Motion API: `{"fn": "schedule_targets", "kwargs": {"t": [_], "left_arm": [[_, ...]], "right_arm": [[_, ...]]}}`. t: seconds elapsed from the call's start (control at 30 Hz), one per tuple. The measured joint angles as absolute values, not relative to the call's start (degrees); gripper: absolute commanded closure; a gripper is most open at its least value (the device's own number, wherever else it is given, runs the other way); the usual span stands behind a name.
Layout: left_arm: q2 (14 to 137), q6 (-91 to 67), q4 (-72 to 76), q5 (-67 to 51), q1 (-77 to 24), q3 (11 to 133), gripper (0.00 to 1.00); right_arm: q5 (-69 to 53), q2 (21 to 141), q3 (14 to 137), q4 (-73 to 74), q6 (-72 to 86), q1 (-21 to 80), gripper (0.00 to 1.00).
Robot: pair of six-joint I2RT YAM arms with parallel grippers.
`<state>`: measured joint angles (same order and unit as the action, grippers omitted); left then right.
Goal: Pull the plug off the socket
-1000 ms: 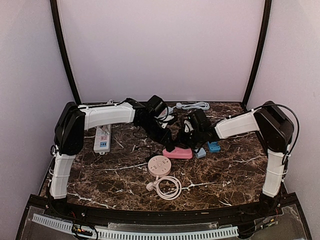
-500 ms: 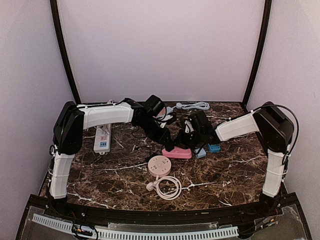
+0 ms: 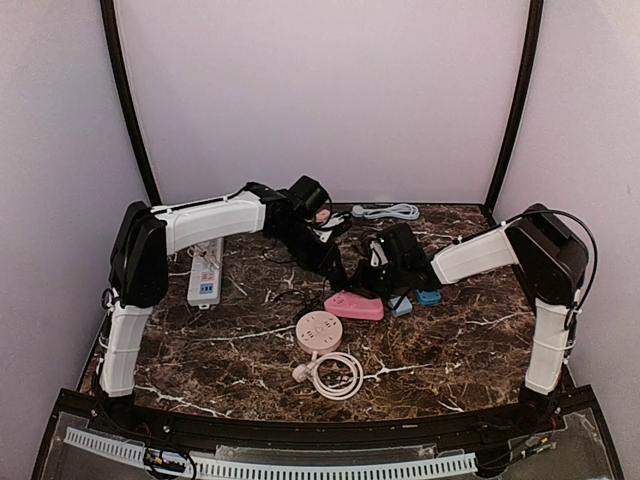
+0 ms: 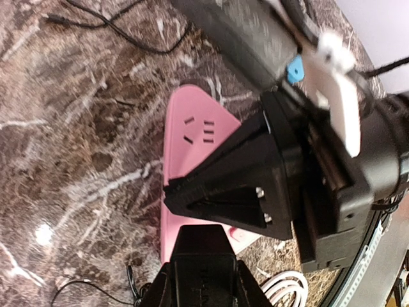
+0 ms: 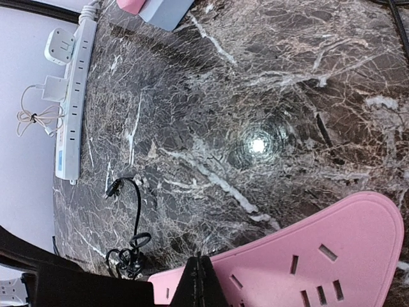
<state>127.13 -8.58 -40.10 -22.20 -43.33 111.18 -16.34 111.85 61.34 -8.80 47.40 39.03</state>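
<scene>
- Dark marble table (image 3: 470, 340), white-veined; we note both arms reaching in to meet near its middle
- Left arm (image 3: 215, 228) comes across from the left side. The left gripper (image 3: 337, 276) points down over the left end of the pink socket (image 4: 192, 137), jaws part closed and clamped on a black plug (image 4: 199, 242)
- Right arm (image 3: 470, 250) comes in from the right. The right gripper (image 5: 199, 268) is pinched tight with nothing between the fingers, tips resting on the pink socket's top face
- White power strip (image 3: 205, 272) lies along the left edge, well apart from the work
- Pink socket is a flat rounded triangle, lying at table centre with its slots up
- Round pink strip (image 3: 319, 329) sits just in front of it, its white cord (image 3: 338, 375) coiled nearer the bases
- The plug sits over the socket's end; we cannot tell whether its pins are clear
- Blue piece (image 3: 428, 296) and paler blue piece (image 3: 402, 306) lie just right of the socket
</scene>
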Motion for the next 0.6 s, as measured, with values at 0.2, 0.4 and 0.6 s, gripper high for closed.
{"fn": "schedule_targets", "kwargs": {"t": [0.2, 0.4, 0.6], "left_arm": [[128.2, -8.5, -42.5, -21.6, -42.3, 115.3, 0.94], [127.8, -10.2, -42.8, -17.0, -41.8, 114.7, 0.94], [119.8, -14.7, -37.9, -12.4, -39.3, 104.0, 0.91]], "right_arm": [[-16.1, 111.5, 60.9, -9.2, 47.0, 39.1, 1.00], [-15.0, 110.1, 61.8, -5.0, 45.3, 39.1, 1.00], [-12.8, 108.0, 64.2, 4.2, 41.9, 39.1, 1.00]]}}
